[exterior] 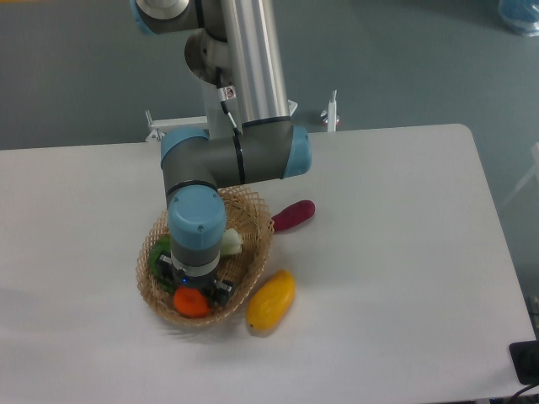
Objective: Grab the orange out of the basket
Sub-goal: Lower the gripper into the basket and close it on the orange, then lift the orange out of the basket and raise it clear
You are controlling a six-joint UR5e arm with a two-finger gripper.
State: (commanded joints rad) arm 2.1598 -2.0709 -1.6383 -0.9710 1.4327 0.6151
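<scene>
The orange (190, 302) lies in the near end of the basket (257, 244), against the front wall, with only its front half showing below the wrist. It looks small, round and firm, probably light, with a smooth skin that could roll or slip if pinched off-centre; the safest hold would be across its widest part, one finger on each side, with gentle pressure so the skin does not bruise. The gripper (195, 295) is directly above it, pointing straight down, and dark finger parts show on the left and right of the fruit, but the wrist hides the tips, so whether the fingers are spread around it or already pressing on it cannot be told. Judging by this, the step in hand is the grasp itself, with the lift to follow. Behind the wrist a pale white-green vegetable (231, 242) and something green (158, 252) also sit in the basket, close enough that a finger might nudge them. The wicker looks light and could tip or come up with the fruit. Outside, a yellow fruit (271, 300) touches the basket's right side, and a dark red one (293, 215) lies just beyond the rim on the table (404, 252).
</scene>
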